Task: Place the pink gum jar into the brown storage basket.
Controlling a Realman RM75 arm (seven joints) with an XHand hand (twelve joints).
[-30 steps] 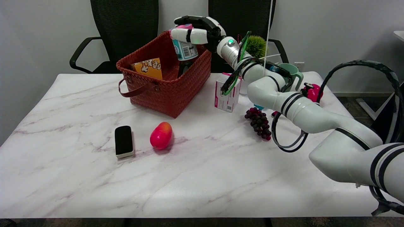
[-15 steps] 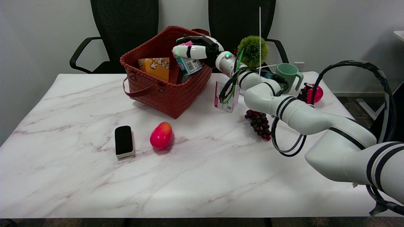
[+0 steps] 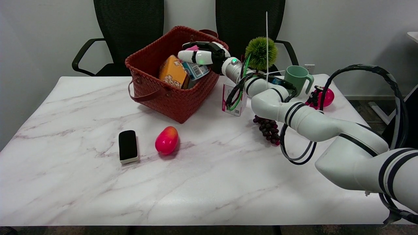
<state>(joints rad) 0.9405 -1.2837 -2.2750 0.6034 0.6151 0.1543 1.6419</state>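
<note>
A black rectangular eraser with a white base (image 3: 128, 146) is lying well in front of the brown woven storage basket (image 3: 169, 94), and a red-and-yellow mango-shaped fruit (image 3: 167, 140) is resting just beside the eraser. The basket is sitting toward the far side of the white marble table (image 3: 81, 182), and an orange snack box (image 3: 173, 74) is leaning inside it. The pink gum jar with a blue-and-white label (image 3: 196, 69) is being held over the basket's right half, tilted, its lower end already below the rim and its pink cap hidden up under the fingers. It is being gripped from the side by the black-and-white right hand (image 3: 204, 56), fingers wrapped round its upper part. The release seems to turn on the jar's slanted long axis and the little room left beside the snack box. A pink-and-white carton (image 3: 233, 101), purple grapes (image 3: 269, 129), a green spiky ball (image 3: 260, 48) and a mint mug (image 3: 296, 77) are standing right of the basket, against grey walls and black chairs.
</note>
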